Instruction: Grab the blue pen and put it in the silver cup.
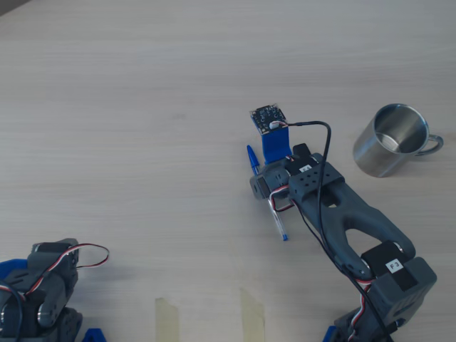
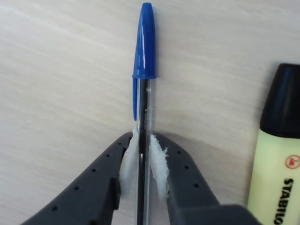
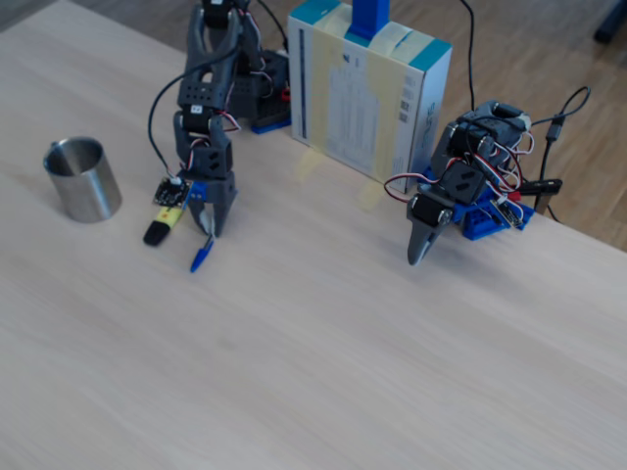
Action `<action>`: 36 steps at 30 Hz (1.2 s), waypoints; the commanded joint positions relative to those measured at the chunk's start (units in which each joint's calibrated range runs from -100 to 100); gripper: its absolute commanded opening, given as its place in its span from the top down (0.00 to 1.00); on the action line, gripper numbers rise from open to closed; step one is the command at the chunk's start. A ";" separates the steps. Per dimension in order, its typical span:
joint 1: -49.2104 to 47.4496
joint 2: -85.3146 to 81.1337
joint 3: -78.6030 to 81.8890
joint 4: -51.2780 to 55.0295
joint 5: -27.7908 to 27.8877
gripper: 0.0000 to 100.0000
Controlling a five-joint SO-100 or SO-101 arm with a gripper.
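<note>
The blue pen [image 2: 145, 51] has a clear barrel and a blue cap and lies straight up the wrist view. My gripper [image 2: 144, 138] is shut on its barrel just below the cap, white pads pressing both sides. In the overhead view the pen [image 1: 278, 222] sticks out both ways from under my gripper [image 1: 265, 187], low over the table. The silver cup [image 1: 388, 139] stands upright and empty to the right of it there. In the fixed view the cup [image 3: 83, 178] is left of my gripper [image 3: 211, 223], and the pen's cap [image 3: 201, 257] points toward the front of the picture.
A yellow highlighter [image 2: 276, 159] with a black cap lies right beside the pen; it also shows in the fixed view [image 3: 162, 227]. A second arm [image 3: 460, 186] rests at the table edge. A tall box [image 3: 367, 93] stands behind. Tape strips [image 1: 167, 317] mark the near edge.
</note>
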State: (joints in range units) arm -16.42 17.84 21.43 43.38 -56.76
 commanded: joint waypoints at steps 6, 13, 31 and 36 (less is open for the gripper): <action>-1.46 -3.71 1.48 -3.53 0.06 0.98; -3.82 -10.61 4.74 -8.51 0.06 0.98; -7.75 -27.15 4.83 -8.51 0.38 0.98; -9.58 -33.05 5.01 -13.40 0.48 0.98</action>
State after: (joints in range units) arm -24.92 -10.27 27.11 34.34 -56.65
